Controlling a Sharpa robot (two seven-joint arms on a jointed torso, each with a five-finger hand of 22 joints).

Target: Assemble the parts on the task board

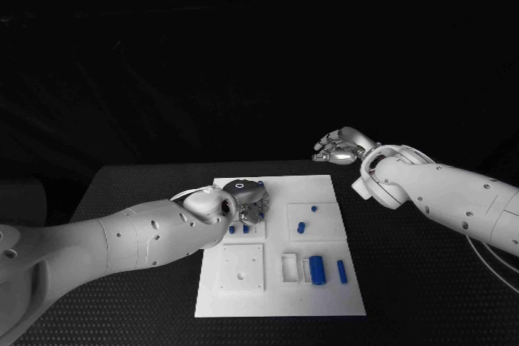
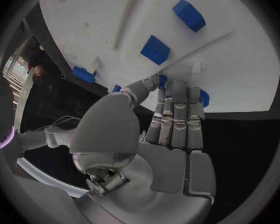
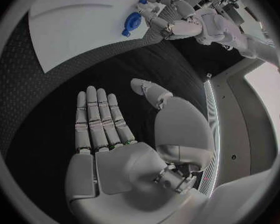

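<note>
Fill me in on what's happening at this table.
A two-armed robot is assembling small blue parts on the white task board. Its left hand is down over the board's far left part, fingers reaching among the blue parts there; whether it grips one cannot be told. The right hand is open, held above the black table beyond the board's far right corner. A larger blue cylinder and several smaller pieces lie loose on the board.
</note>
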